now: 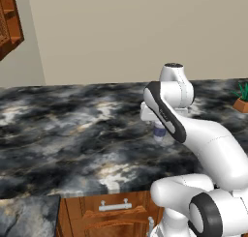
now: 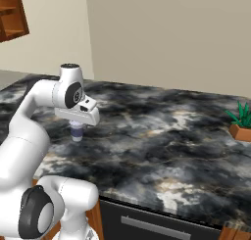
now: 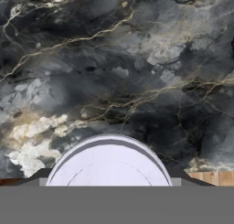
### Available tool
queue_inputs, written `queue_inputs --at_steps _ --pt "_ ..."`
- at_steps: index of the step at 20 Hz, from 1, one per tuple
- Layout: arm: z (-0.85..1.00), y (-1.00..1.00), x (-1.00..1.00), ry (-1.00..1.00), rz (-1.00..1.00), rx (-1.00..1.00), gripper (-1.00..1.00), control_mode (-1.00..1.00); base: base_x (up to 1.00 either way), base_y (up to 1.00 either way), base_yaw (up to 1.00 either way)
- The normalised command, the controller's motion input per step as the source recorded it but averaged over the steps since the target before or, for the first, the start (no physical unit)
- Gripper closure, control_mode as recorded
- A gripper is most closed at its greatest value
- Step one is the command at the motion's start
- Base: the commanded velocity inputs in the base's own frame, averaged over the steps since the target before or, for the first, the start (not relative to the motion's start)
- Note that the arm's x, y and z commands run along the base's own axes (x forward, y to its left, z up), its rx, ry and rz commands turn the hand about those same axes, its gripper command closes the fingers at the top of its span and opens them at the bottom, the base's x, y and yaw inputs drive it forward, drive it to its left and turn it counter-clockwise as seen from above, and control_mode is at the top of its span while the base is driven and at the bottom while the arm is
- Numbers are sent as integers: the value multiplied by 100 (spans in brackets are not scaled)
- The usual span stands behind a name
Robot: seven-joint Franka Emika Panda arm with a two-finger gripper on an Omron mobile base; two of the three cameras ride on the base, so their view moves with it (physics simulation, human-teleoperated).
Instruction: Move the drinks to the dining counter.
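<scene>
Arm: the white Franka arm with dark joints reaches forward over the black marble tabletop (image 1: pixel 72 129) with grey-white veins, its hand pointing straight down.
Gripper: the gripper (image 2: pixel 76 132) sits around a small purple-blue paper cup with a white lid (image 2: pixel 76 132); its jaws are clamped on the cup's sides.
Cup: upright, under the hand, near the front part of the tabletop; in the left base view it (image 1: pixel 159 132) shows just beside the arm's dark-banded link. Whether its base touches the marble or hangs just above it I cannot tell.
Hand view: the round white lid (image 3: pixel 109 166) lies at the bottom, with veined marble beyond it.
Tabletop: it rests on wooden cabinets (image 1: pixel 104 214) with a pale handle.
Plant: a small green plant in a terracotta pot (image 2: pixel 241 124) stands far off at the right side of the tabletop, well apart from the cup.
</scene>
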Motion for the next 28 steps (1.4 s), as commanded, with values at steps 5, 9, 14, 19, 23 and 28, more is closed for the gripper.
queue_inputs --at_steps 5,9,14,19,23,28 --pt "0 0 0 0 0 0 100 100 100 0 -33" --pt "0 0 0 0 0 0 100 100 100 2 -29" --pt "0 0 0 0 0 0 100 100 100 3 -26" --pt "0 0 0 0 0 0 100 100 90 1 -13" --pt "-16 0 66 3 0 -4 100 -100 23 0 -1" --pt "-28 0 74 0 0 -6 100 -100 0 0 0"
